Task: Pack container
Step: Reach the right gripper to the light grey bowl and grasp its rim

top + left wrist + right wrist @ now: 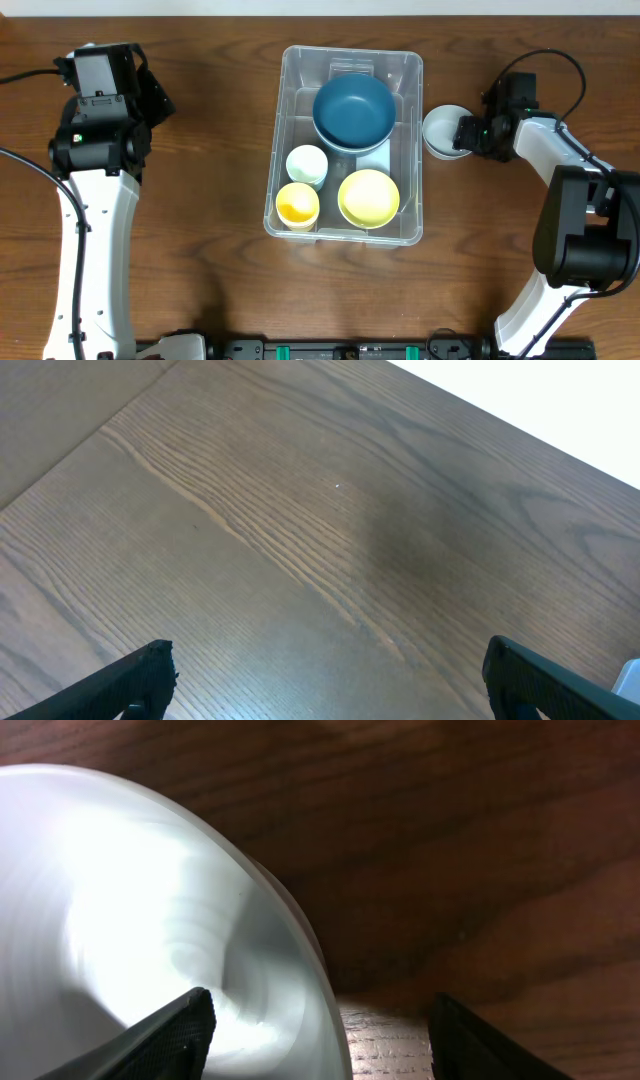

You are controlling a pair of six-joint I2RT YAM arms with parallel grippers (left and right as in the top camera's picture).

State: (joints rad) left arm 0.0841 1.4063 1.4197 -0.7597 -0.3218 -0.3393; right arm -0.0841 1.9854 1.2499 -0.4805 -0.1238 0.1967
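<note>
One container [293, 105], three bowls [353, 112] [369, 197] [440, 128], two cups [306, 163] [297, 205], two arms [95, 200] [570, 230]

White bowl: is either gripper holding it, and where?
Apparently nothing: the right gripper straddles the rim of the white bowl, jaws open, one finger inside, one outside with a gap. The left gripper holds nothing.

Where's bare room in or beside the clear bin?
In the clear plastic rectangular bin, only left of the dark blue bowl; pale cup, yellow cup, yellow bowl crowd its near end. Wooden table to its left is bare.
</note>
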